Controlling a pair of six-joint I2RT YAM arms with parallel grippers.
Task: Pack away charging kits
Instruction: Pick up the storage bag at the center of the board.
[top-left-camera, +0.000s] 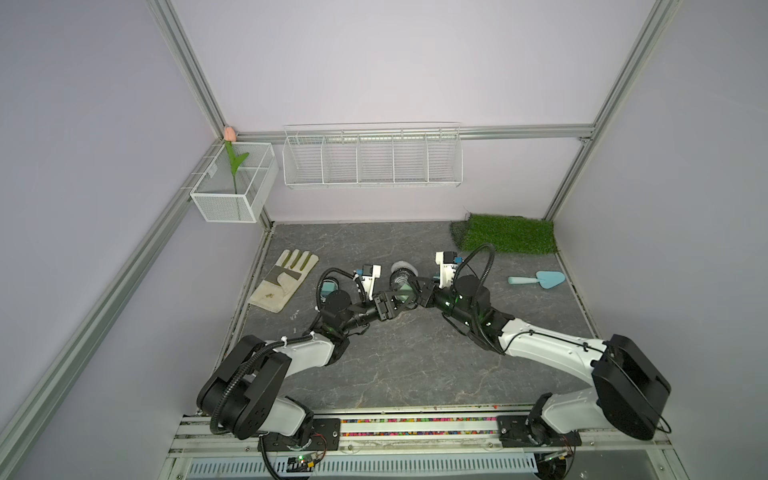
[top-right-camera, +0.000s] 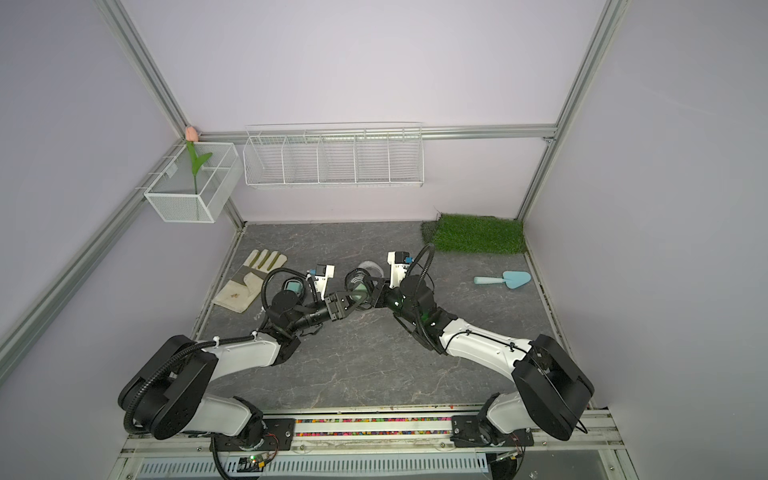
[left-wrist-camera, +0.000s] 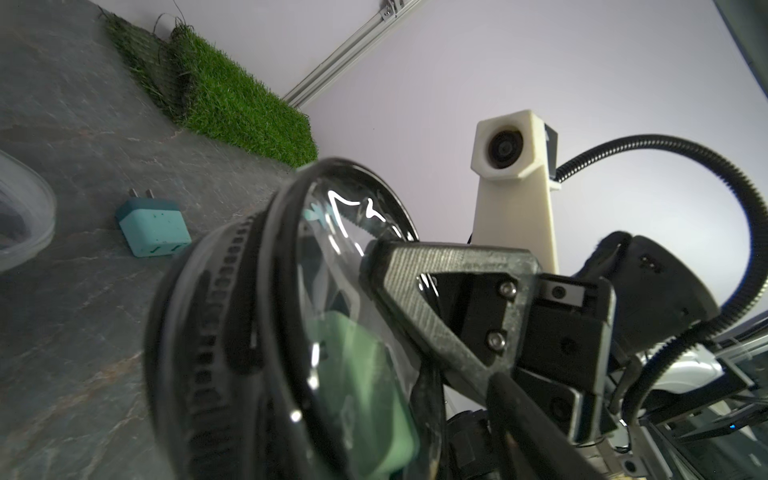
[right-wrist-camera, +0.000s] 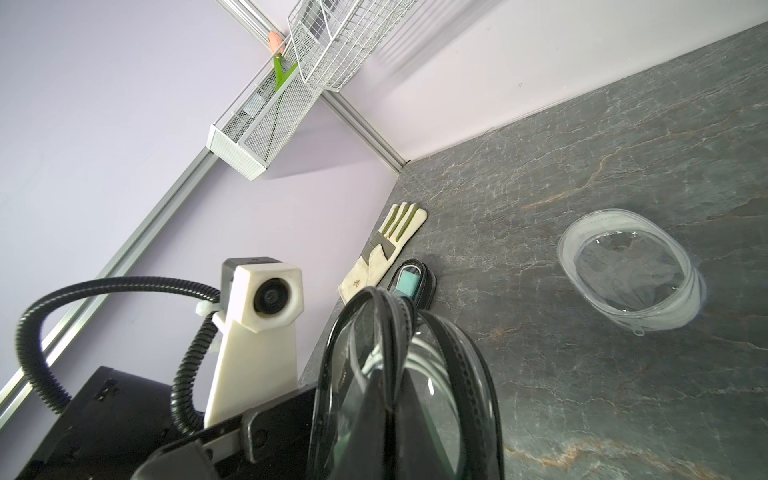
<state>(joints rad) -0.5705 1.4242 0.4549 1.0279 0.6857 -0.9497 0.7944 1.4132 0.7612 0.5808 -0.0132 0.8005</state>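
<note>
Top views both show the two arms reaching in from the near rail and bending inward, so that their wrists meet over the middle of the table (top-left-camera: 395, 365). The left gripper (top-left-camera: 397, 300) points toward the robot's right and the right gripper (top-left-camera: 419, 293) toward its left. A black-rimmed case (top-left-camera: 401, 279) stands on edge between them. The left wrist view shows the right gripper's fingers (left-wrist-camera: 415, 282) pinched together on that case's rim, with a green adapter (left-wrist-camera: 365, 386) visible through its clear wall. The left gripper's fingers stand spread on either side of the case, but I cannot tell whether they press it. A second case (top-left-camera: 330, 286) holding a teal block lies by the left wrist, near the glove (top-left-camera: 284, 280). A clear case (right-wrist-camera: 627, 270) lies beyond the held one, and a loose teal adapter (left-wrist-camera: 153, 230) lies flat near it.
</note>
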